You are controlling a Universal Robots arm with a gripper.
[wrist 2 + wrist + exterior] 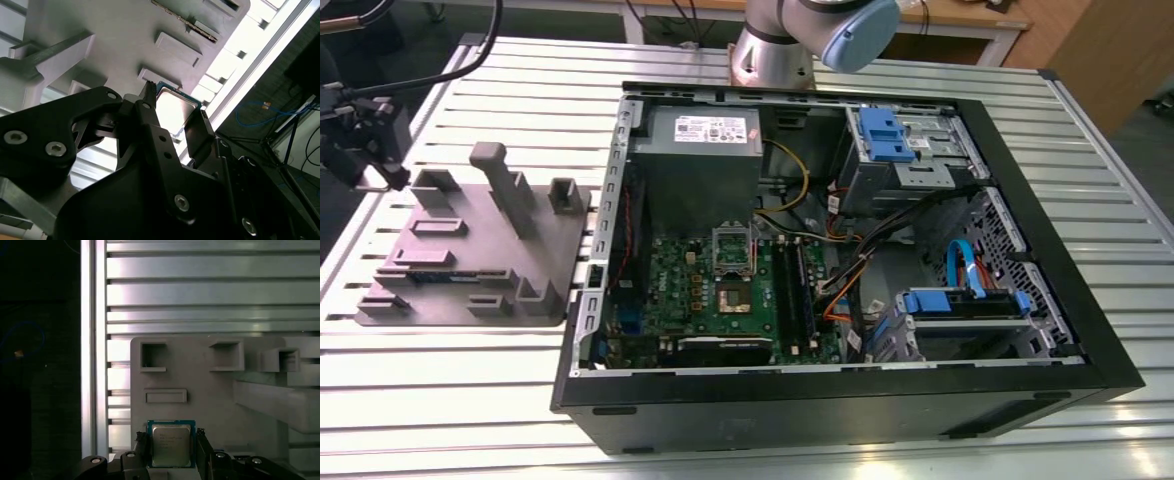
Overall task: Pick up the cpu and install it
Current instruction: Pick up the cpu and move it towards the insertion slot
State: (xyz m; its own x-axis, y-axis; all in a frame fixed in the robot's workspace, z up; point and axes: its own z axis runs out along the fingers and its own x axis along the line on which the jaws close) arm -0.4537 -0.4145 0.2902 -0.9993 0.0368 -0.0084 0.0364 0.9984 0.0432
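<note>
So, quick status from my end: my gripper [171,436] had its jaws clamped on the cpu [171,445]. One finger [141,447] sat against each of two opposite edges, and I couldn't spot a gap on either side in both wrist views. The chip lay flat between the tips, shiny lid facing the first wrist camera, with a thin green rim peeking out around it. It's basically square, so there was no long axis to fuss over, and the grip ran straight across it.

Location-wise, I was over the grey fixture tray [467,255], close to the tray side that runs along the table edge [95,390]. The chip was clear of the tray surface.

The relation that mattered: the open computer case [854,410] sat well apart from me, off toward the exterior view's right. The green board [670,262] and its socket [732,296] lay flat inside it. Between us stood the tray's tall post [500,190] and the case's side wall [604,250]. There was open air above the tray, and a dark drop past the table edge on my other side.
</note>
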